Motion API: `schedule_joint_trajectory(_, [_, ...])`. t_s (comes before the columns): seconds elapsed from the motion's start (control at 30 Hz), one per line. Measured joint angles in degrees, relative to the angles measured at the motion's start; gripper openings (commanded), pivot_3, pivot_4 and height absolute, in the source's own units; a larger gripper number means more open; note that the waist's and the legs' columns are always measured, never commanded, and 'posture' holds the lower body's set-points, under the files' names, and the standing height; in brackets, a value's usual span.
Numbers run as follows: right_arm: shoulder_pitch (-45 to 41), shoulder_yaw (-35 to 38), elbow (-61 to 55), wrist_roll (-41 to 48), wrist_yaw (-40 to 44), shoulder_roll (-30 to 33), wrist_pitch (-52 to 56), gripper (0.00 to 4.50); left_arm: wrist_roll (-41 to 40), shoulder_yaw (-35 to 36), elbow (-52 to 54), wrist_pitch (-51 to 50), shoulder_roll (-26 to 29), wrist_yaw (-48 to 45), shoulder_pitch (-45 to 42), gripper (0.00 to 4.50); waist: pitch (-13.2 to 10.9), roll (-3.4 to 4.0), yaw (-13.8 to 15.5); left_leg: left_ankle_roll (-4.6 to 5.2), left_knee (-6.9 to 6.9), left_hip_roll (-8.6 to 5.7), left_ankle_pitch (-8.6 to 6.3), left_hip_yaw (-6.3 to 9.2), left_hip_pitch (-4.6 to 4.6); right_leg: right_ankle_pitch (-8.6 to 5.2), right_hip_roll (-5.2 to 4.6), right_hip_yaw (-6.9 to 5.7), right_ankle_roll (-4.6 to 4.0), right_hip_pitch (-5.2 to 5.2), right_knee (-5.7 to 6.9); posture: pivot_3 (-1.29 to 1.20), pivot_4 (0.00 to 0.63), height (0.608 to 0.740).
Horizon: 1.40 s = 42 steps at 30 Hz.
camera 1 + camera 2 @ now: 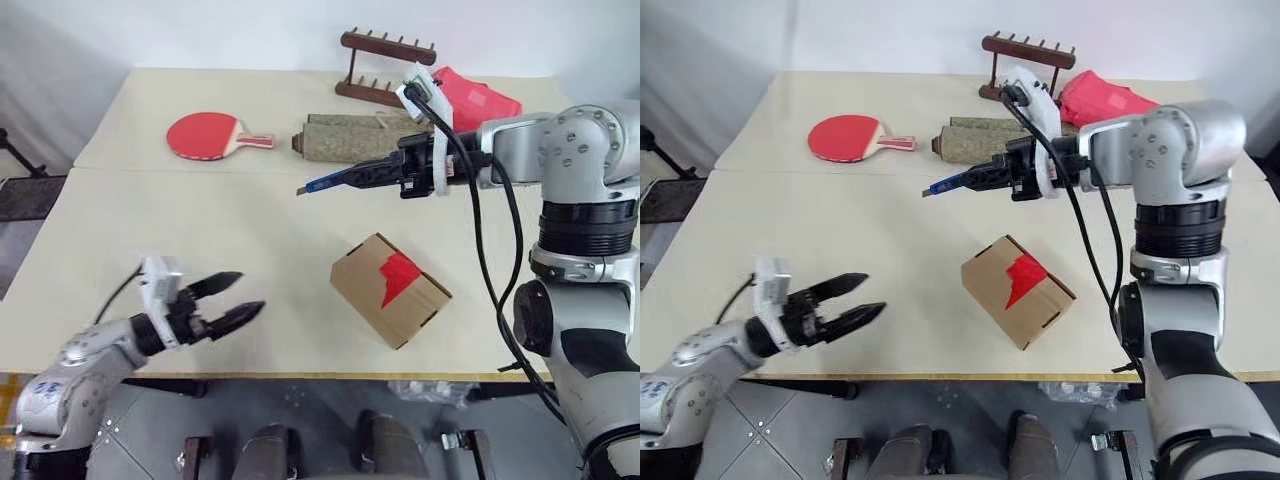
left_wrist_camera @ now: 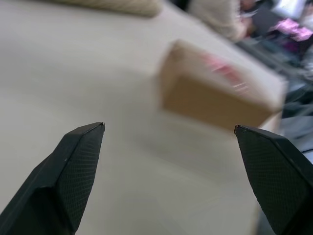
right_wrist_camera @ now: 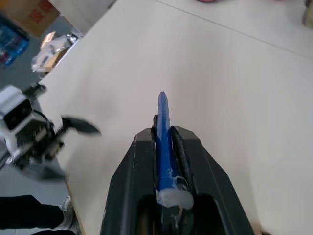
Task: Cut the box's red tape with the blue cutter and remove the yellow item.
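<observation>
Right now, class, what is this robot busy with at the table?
The right gripper holds the blue cutter in the air above the table, its tip pointing toward the robot's left. The left gripper hangs open near the table's front edge, holding nothing. Between them sits the box, closed, with the red tape on its lid.

The box (image 1: 390, 290) sits on the table (image 1: 150, 230), paddle (image 1: 205, 135) far behind-left, rack (image 1: 385, 65) behind.
</observation>
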State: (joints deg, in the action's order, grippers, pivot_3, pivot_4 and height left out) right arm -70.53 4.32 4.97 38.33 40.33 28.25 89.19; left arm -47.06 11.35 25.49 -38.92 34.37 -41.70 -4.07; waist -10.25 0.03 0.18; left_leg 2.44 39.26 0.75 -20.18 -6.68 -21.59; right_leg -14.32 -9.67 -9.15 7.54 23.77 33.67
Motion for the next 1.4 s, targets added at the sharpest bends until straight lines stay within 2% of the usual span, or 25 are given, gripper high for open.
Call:
schedule_joint_trajectory(0.13, [2.9, 3.2, -5.6, 2.2, 0.0, 3.3, 0.4, 0.16, -0.8, -6.9, 3.3, -2.6, -5.9, 4.8, -9.2, 4.50, 0.0, 0.00, 0.1, 0.02, 0.04, -0.05, 0.02, -0.10, 0.05, 0.00, 0.01, 0.04, 0.00, -0.06, -0.07, 0.00, 0.150, 0.740])
schedule_joint_trajectory(0.23, [6.3, 6.2, -9.9, 3.5, 0.0, 7.5, 1.1, 0.16, 2.9, -11.5, 0.2, -1.5, -9.5, 7.1, -17.5, 3.90, 0.0, -0.01, 0.3, -0.01, 0.04, -0.18, 0.03, -0.18, 0.05, 0.00, 0.16, 0.01, 0.00, -0.06, -0.14, 0.00, 0.150, 0.740])
schedule_joint_trajectory(0.4, [11.9, 10.6, -17.1, 5.1, -1.4, 12.4, 3.0, 0.16, 9.4, -16.8, -7.4, 0.0, -9.3, 5.6, -24.1, 2.37, 0.0, 0.01, -0.8, -0.11, -0.11, -0.05, 0.04, -0.38, 0.16, -0.04, 0.31, 0.05, -0.06, -0.02, -0.21, 0.00, 0.150, 0.740])
schedule_joint_trajectory(0.63, [18.6, 12.2, -25.2, 7.2, -4.4, 16.7, 3.0, 0.16, 18.3, -24.6, -15.3, 1.2, -7.2, -0.5, -32.1, 0.13, 0.0, 0.01, -0.1, -0.14, 0.00, -0.04, 0.06, -0.39, 0.11, -0.05, 0.32, 0.11, -0.09, -0.03, -0.26, 0.00, 0.150, 0.740])
schedule_joint_trajectory(0.67, [19.2, 12.3, -26.0, 7.6, -4.7, 16.8, 3.0, 0.16, 19.2, -25.3, -16.0, 1.3, -7.5, -0.8, -33.3, 0.00, 0.0, 0.01, -0.1, -0.14, 0.00, -0.04, 0.06, -0.38, 0.11, -0.05, 0.32, 0.11, -0.09, -0.04, -0.26, 0.00, 0.150, 0.740])
schedule_joint_trajectory(0.9, [23.6, 11.7, -29.9, 9.0, -7.8, 17.0, 3.0, 0.16, 22.6, -29.2, -19.5, -2.4, -9.5, -2.8, -38.5, 0.00, 0.0, 0.00, 0.0, -0.14, 0.00, -0.04, 0.06, -0.30, 0.08, -0.05, 0.32, 0.04, -0.08, -0.03, -0.25, 0.00, 0.150, 0.740])
schedule_joint_trajectory(1.4, [26.9, 8.3, -30.3, 9.3, -10.1, 17.1, 3.0, 0.16, 27.5, -32.8, -20.0, -7.7, -11.8, -2.8, -40.3, 0.00, 0.0, 0.00, 0.7, -0.13, 0.10, -0.04, 0.07, -0.31, 0.07, -0.05, 0.30, 0.08, -0.08, -0.05, -0.25, 0.00, 0.150, 0.740])
